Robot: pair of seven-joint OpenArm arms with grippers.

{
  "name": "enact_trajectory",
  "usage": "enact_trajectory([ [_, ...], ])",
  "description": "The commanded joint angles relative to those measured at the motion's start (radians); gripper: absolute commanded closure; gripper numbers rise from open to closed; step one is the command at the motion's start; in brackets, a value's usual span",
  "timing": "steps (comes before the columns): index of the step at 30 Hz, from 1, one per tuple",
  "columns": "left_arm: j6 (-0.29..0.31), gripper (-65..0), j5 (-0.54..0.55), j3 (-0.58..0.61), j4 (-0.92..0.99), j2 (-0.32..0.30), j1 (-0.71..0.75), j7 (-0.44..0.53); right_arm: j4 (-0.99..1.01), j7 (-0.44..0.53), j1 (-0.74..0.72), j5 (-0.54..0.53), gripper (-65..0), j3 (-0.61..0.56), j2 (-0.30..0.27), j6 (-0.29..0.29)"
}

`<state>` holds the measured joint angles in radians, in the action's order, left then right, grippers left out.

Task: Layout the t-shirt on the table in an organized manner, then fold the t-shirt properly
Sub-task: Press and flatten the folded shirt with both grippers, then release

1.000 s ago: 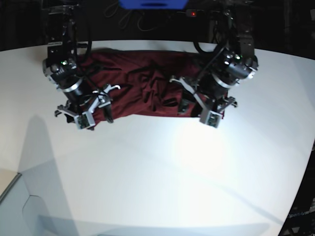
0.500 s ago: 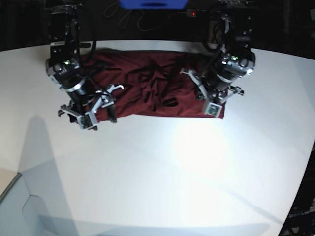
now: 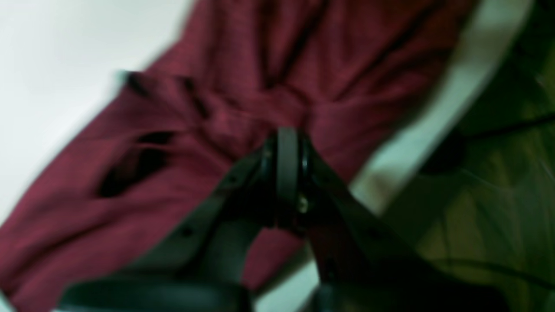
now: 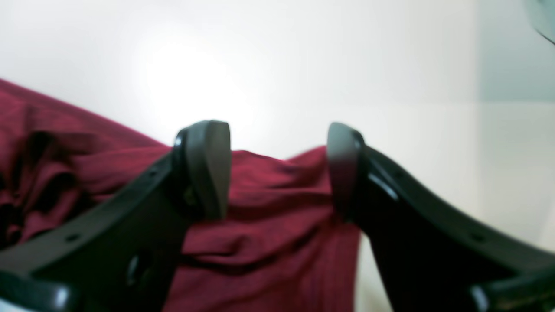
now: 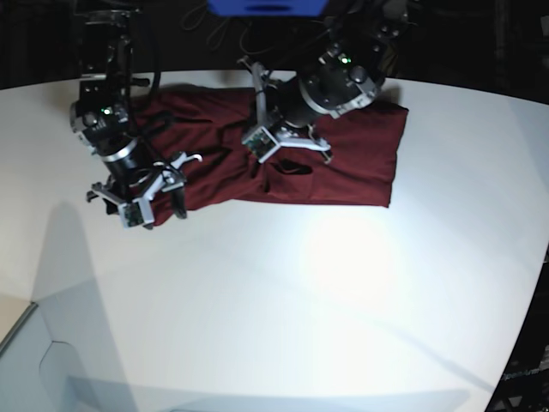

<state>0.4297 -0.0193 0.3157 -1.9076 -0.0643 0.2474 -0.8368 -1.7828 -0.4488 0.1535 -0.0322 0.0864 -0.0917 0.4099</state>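
Note:
The dark maroon t-shirt [image 5: 360,154] lies crumpled in a long band along the far side of the white table [image 5: 300,300]. My left gripper [image 5: 279,137] is over the shirt's middle. In the left wrist view its fingers [image 3: 288,164] are shut together, and folds of the t-shirt [image 3: 243,52] gather at their tip; the blur hides whether cloth is pinched. My right gripper [image 5: 150,184] hangs over the shirt's left end. It is open in the right wrist view [image 4: 277,173], with the t-shirt's [image 4: 277,216] edge lying below the gap.
Beyond the table's far edge is a dark area with cables, a blue object [image 5: 266,7] and a small red light [image 5: 337,23]. A pale grey panel [image 5: 43,369] sits at the near left. The left wrist view shows the table edge [image 3: 390,173] close by.
The left gripper has shut and its arm has swung from the shirt's right end to its middle, uncovering the right part of the shirt. The right arm has drifted slightly left.

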Motion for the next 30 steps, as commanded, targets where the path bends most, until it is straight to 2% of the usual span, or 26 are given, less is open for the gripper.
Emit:
enact_trajectory([
  [1, -0.007, -0.2, -0.001, -0.03, -0.014, 0.002, -0.013, 0.012, -0.021, 0.028, -0.012, -0.011, -35.7, 0.0, -0.003, 0.001],
  [4, -0.01, -0.2, -0.001, -0.132, -0.01, 0.007, -0.03, 0.014, -0.021, 0.028, -0.012, -0.011, -35.6, 0.022, -0.003, 0.001],
  [11, -0.012, -0.2, -0.011, -0.362, 0.066, 0.073, -0.084, 0.001, -0.021, 0.028, -0.002, -0.011, -35.6, 0.043, -0.001, 0.002],
  [16, -0.012, -0.2, -0.003, -0.369, 0.179, 0.076, -0.144, -0.068, -0.019, 0.028, -0.001, -0.011, -35.6, 0.043, -0.001, 0.002],
  [26, -0.012, -0.2, -0.003, -0.369, 0.276, 0.22, -0.282, -0.063, -0.019, 0.028, 0.002, -0.011, -35.7, 0.043, -0.001, 0.002],
  [30, -0.012, -0.2, -0.003, -0.367, 0.288, 0.221, -0.342, -0.071, -0.019, 0.028, 0.021, -0.011, -35.6, 0.043, -0.001, 0.002],
])
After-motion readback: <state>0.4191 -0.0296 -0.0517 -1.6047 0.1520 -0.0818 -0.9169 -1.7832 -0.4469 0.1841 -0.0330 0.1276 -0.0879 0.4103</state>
